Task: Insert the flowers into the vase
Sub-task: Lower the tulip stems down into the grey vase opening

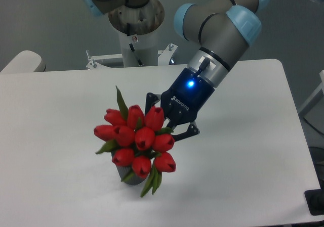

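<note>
The flowers [136, 138] are a bunch of red tulip buds with green leaves, tilted toward the camera. My gripper [166, 125] is shut on their stems from behind and to the right, and its fingertips are hidden by the buds. The bunch hangs over the vase [132, 178], a dark grey ribbed cylinder of which only a bit of the lower side shows under the buds. The vase's mouth is hidden, so I cannot tell if the stems are inside it.
The arm's dark grey mounting column [135, 40] stands at the back edge of the white table [243, 161]. A pale rounded object [23, 62] sits off the table's back left corner. A dark object [315, 202] lies at the front right edge.
</note>
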Action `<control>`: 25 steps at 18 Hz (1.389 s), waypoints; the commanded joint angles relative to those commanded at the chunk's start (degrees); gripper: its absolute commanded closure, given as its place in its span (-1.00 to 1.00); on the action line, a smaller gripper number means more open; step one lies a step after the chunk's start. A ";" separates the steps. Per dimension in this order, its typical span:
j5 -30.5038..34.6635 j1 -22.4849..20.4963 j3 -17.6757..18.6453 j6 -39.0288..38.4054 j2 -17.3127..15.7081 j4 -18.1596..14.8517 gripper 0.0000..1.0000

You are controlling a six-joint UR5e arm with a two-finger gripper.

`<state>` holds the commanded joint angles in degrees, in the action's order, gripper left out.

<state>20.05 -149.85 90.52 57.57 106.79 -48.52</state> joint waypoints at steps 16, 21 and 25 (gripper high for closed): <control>-9.68 1.49 4.84 5.27 -0.36 2.99 0.55; -9.68 1.76 6.42 7.37 -0.36 3.08 0.55; -9.68 1.49 9.14 11.68 -0.36 3.08 0.55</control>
<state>10.37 -148.36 99.66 69.25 106.44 -45.44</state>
